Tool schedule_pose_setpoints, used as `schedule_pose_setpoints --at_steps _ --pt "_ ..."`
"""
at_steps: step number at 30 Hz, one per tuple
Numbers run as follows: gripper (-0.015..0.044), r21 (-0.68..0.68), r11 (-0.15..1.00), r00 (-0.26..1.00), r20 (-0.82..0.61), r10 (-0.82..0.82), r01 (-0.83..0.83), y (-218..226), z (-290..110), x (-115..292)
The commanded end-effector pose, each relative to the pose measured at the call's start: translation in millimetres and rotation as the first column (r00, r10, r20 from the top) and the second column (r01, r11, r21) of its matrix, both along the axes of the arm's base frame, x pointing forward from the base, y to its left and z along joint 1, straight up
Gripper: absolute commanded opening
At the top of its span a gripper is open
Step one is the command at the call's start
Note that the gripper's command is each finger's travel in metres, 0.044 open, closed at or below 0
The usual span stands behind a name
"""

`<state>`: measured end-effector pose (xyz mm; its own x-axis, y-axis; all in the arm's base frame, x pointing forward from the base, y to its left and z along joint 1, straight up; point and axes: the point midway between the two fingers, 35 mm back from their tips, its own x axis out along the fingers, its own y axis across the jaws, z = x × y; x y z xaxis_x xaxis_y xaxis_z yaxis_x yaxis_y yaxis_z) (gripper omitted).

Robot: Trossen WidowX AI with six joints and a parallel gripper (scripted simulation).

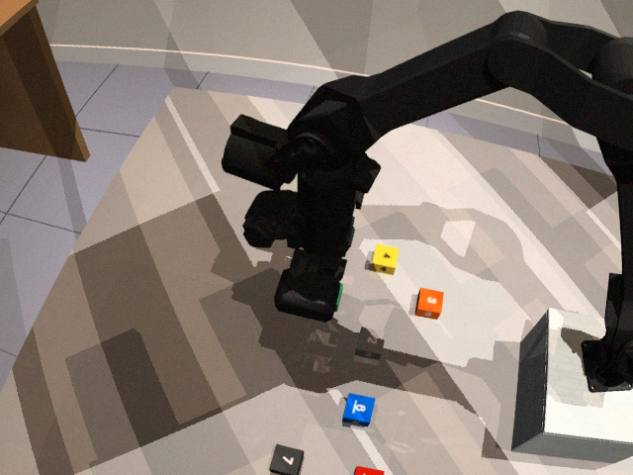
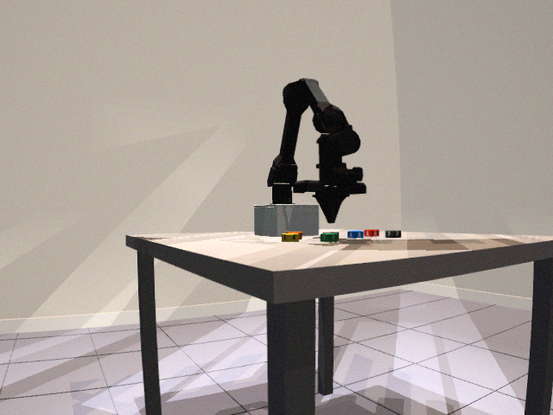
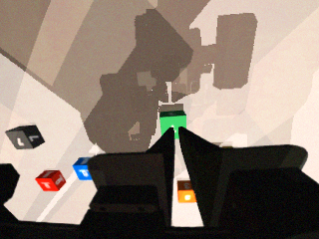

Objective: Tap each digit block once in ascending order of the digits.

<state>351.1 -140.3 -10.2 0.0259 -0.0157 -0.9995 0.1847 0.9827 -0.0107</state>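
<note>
My gripper (image 1: 307, 301) (image 2: 330, 220) (image 3: 175, 130) is shut, with its fingertips pressed together and nothing between them. It hangs a little above the green block (image 1: 339, 296) (image 2: 329, 237) (image 3: 172, 120), pointing straight down. In the top view the gripper hides most of the green block, and only its right edge shows. The other blocks are a yellow 4 (image 1: 385, 258) (image 2: 290, 237), an orange 3 (image 1: 429, 303) (image 3: 186, 191), a grey 2 (image 1: 370, 343) in shadow, a blue 6 (image 1: 358, 409) (image 2: 354, 233) (image 3: 82, 168), a black 7 (image 1: 287, 459) (image 2: 392, 233) (image 3: 25, 136) and a red block (image 1: 369, 470) (image 2: 371, 233) (image 3: 50, 179).
The arm's grey base pedestal (image 1: 562, 388) (image 2: 285, 220) stands at the right side of the table. A brown wooden piece of furniture (image 1: 31, 92) stands off the table at the upper left. The table edge (image 2: 357, 277) lies well in front of the blocks.
</note>
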Motion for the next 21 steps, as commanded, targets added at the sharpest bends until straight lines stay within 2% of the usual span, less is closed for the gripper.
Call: schedule_pose_setpoints --at_steps 1,21 --pt "0.002 0.002 1.0 1.0 0.002 0.006 -0.006 0 -2 0" --pt "0.002 0.002 1.0 1.0 0.002 0.006 -0.006 0 -31 1"
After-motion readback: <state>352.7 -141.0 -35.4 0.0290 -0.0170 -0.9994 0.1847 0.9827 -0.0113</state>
